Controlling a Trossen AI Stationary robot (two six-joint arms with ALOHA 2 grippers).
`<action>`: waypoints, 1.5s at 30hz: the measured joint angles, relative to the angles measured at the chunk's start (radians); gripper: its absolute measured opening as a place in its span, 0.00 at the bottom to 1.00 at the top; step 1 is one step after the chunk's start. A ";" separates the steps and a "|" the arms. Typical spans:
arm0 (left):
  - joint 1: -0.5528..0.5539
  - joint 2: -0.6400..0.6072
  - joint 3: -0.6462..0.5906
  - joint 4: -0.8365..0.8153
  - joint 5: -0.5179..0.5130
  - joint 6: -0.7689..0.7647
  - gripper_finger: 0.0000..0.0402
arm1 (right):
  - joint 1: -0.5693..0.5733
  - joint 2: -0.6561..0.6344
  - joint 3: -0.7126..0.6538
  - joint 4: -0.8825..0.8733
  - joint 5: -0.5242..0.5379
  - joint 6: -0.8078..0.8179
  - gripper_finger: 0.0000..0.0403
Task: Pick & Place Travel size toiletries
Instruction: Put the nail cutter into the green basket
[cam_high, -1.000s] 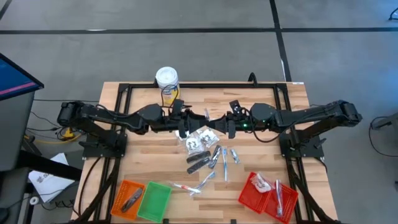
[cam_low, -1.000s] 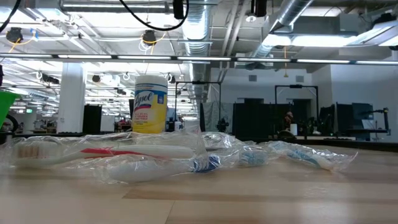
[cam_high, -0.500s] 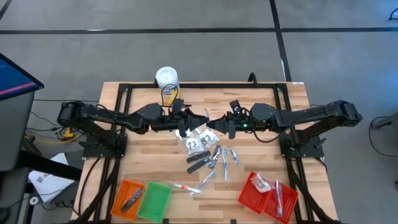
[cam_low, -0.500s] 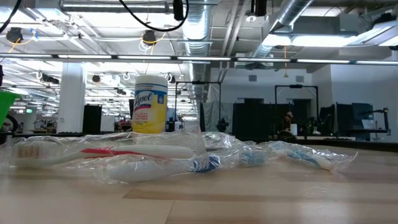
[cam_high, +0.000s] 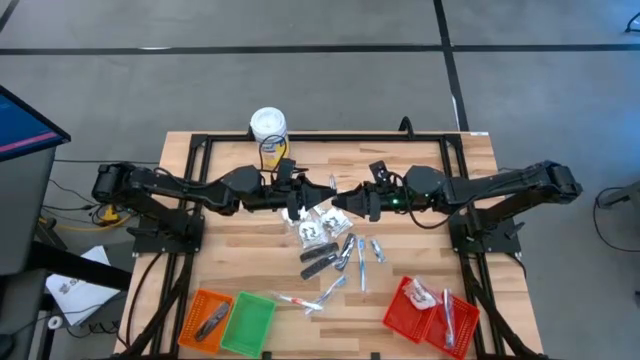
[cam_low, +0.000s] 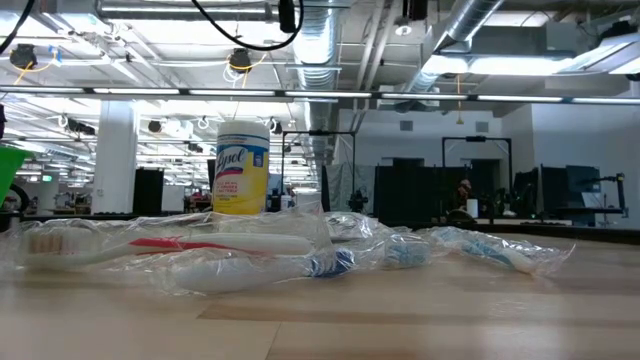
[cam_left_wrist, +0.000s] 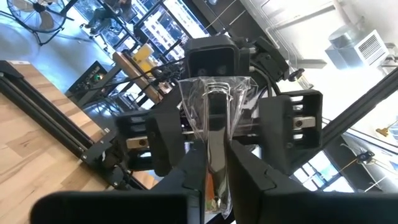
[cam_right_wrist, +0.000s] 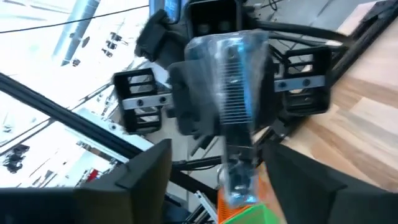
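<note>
High above the table's middle my two grippers meet tip to tip. My left gripper is shut on a comb in a clear wrapper. My right gripper faces it, open, with a finger on either side of the wrapper's free end and apart from it. More travel size toiletries lie loose on the wood below. The low view shows wrapped toothbrushes flat on the table. My left gripper pinches the wrapped comb between its two fingers, at one end of the wrapper. The fingers come level from the table's left and lie across the comb. It sticks out crosswise from the fingertips toward the table's far edge, lifted clear of the table.
A yellow canister with a white lid stands at the far edge. An orange basket and a green basket sit at the near left. A red basket holding wrapped items sits at the near right.
Both arms have kept their place above the table's middle. My left gripper has shut on the wrapped comb and my right gripper has opened off it, so the comb has passed from right to left.
</note>
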 joint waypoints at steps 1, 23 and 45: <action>0.000 -0.004 0.000 -0.005 0.000 0.000 0.08 | 0.005 -0.003 0.000 0.013 -0.004 0.000 0.65; -0.314 -0.033 0.000 -0.268 -0.320 -0.369 0.08 | 0.160 -0.144 0.001 0.063 -0.210 -0.001 0.74; -0.775 -0.003 0.089 -0.925 -0.369 -1.255 0.08 | 0.319 -0.164 0.000 0.064 -0.174 -0.106 0.74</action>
